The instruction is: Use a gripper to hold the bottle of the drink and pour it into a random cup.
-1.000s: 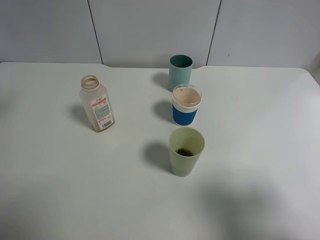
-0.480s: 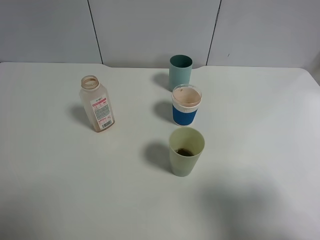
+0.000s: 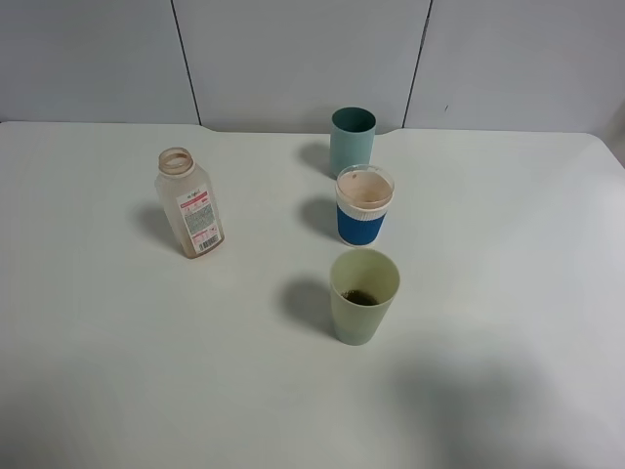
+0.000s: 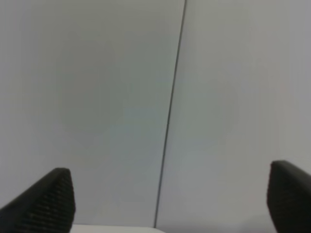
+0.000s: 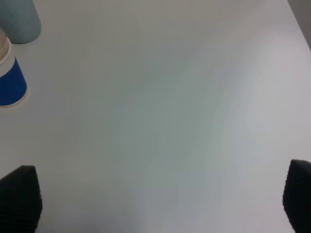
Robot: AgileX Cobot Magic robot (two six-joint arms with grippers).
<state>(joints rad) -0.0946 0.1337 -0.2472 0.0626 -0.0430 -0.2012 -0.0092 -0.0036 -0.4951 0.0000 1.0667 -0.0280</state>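
The bottle of the drink (image 3: 191, 209) stands upright and uncapped at the left of the white table (image 3: 117, 352), looking nearly empty. The pale yellowish-green cup (image 3: 363, 294) stands near the middle with a little dark liquid at its bottom. Neither gripper shows in the exterior high view. The left gripper (image 4: 170, 204) shows only two dark fingertips (image 4: 53, 199) set wide apart, facing the wall. The right gripper (image 5: 159, 199) also shows two dark fingertips (image 5: 19, 199) wide apart, over bare table to the right of the cups. Both hold nothing.
A teal cup (image 3: 352, 138) stands at the back and a blue-and-white paper cup (image 3: 363, 205) in front of it, in line with the green cup. Both also show in the right wrist view: the paper cup (image 5: 9, 80) and the teal cup (image 5: 19, 19).
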